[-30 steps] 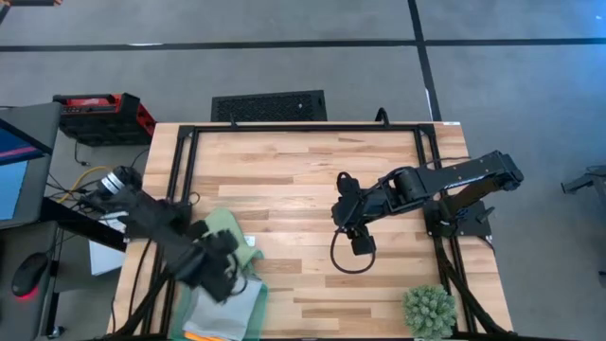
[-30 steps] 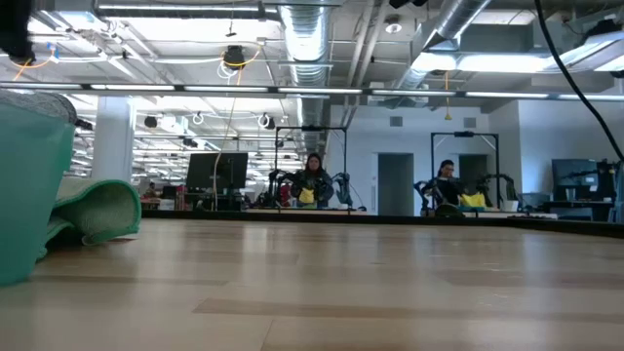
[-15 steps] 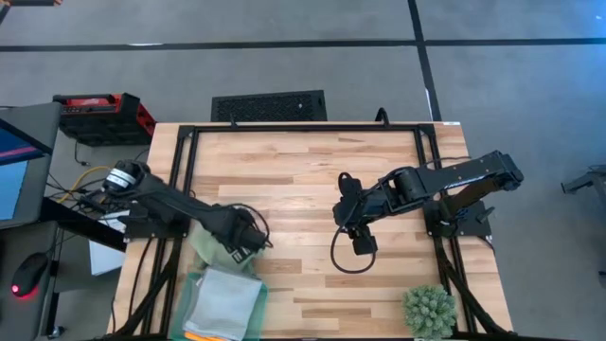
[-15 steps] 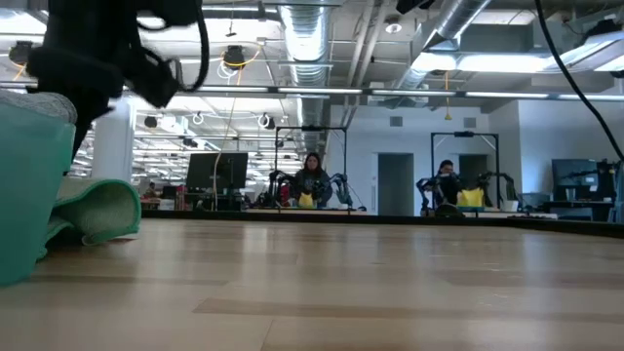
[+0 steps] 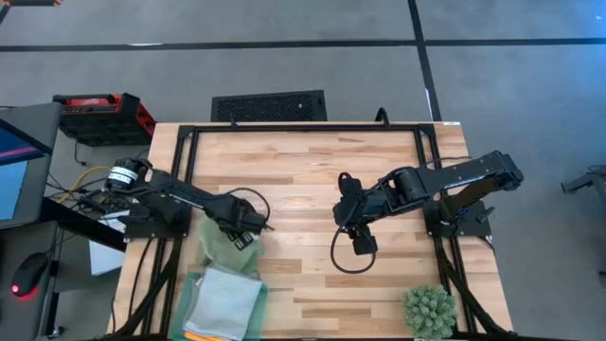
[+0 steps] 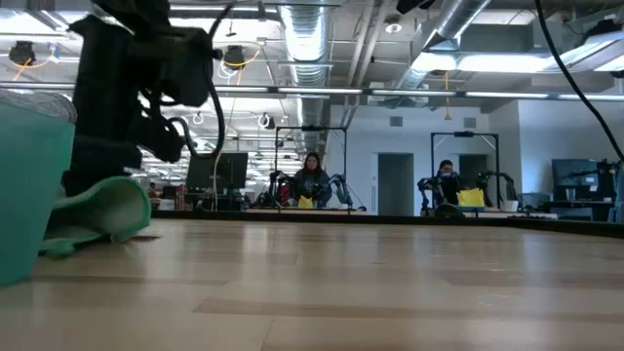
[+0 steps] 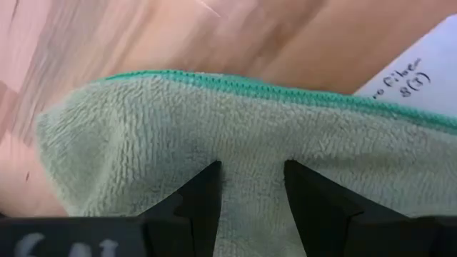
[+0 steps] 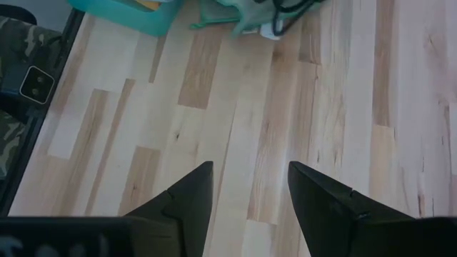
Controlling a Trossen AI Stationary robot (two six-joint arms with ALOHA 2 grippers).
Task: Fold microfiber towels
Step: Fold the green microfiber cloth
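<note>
The light green towel (image 5: 222, 248) lies bunched on the table beside the far end of the green tray (image 5: 192, 289); it also shows in the low view (image 6: 102, 207) and fills the left wrist view (image 7: 178, 135). A pale grey-blue towel (image 5: 225, 301) lies in the tray, with a strip of orange (image 5: 194, 335) at its near end. My left gripper (image 5: 243, 225) is open and down on the green towel (image 7: 251, 171). My right gripper (image 5: 350, 220) hangs open and empty over the table's middle (image 8: 250, 178). My left gripper stands with its open fingertips (image 7: 208, 175) on the top of the light green towel, a little inside its stitched far edge (image 7: 235, 84). The fingers come from above, slanting. No cloth shows pinched between them. The towel lies on the table.
A white paper label (image 7: 418, 75) lies on the wood just beyond the towel's edge. A spiky green plant (image 5: 428, 311) stands at the near right corner. Bare wood (image 5: 303, 180) lies between the two arms. People stand far back in the room (image 6: 314, 183).
My left gripper has swung from over the tray toward the table's far edge and a little right, then come down onto the light green towel. The towel's raised fold has shifted slightly in the low view.
</note>
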